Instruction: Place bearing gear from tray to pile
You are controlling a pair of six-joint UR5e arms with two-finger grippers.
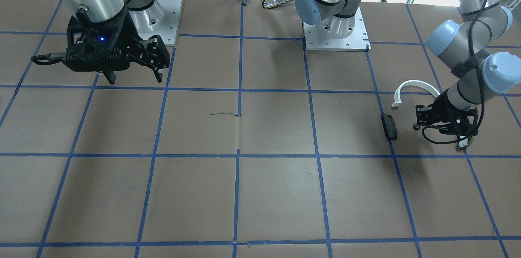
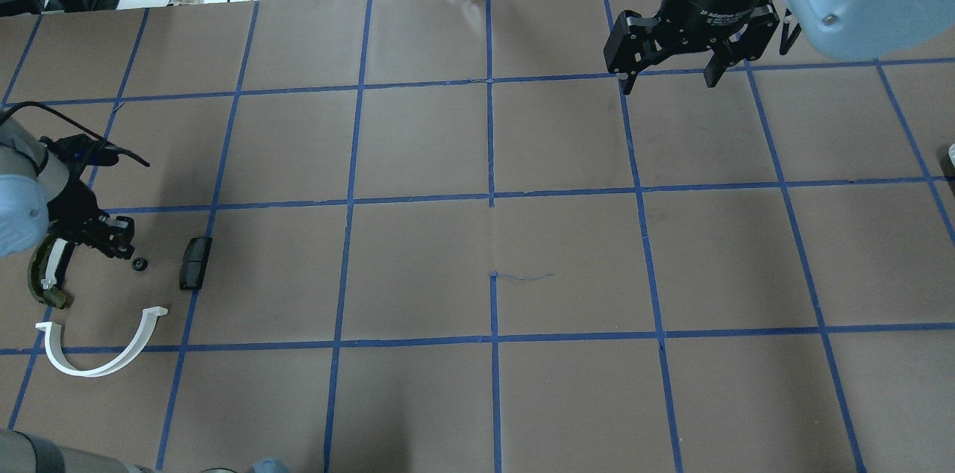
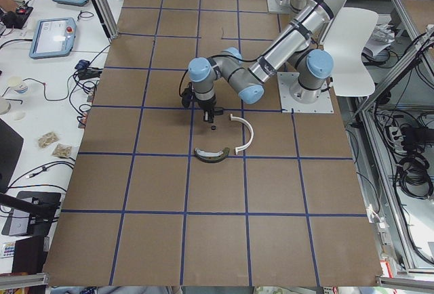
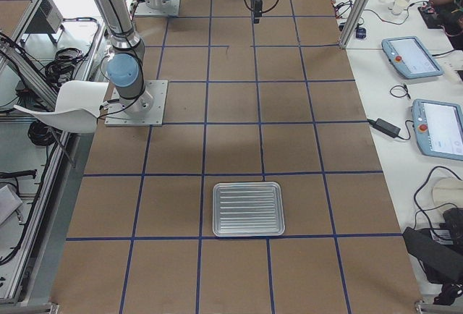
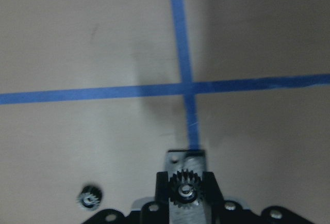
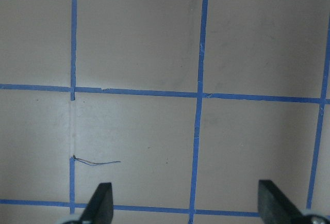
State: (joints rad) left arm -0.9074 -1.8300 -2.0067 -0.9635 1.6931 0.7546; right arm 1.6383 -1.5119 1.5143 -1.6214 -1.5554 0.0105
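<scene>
The left gripper is down low by the table, right at the pile. Its two fingers are pressed in on a small dark bearing gear and pinch it by its teeth. The gear sits between the fingers, a little above the brown paper.

A second gear lies flat on the table just beside that gripper. A small dark block lies near it on the other side. An olive-green curved piece with a white strip sits next to the gripper. A white half-ring lies close by too. None of these parts touch each other.

The silver tray is well apart from all this, at the other end of the table.

The right gripper hangs high over the table, far from the pile. Its fingers are spread wide and hold nothing.
</scene>
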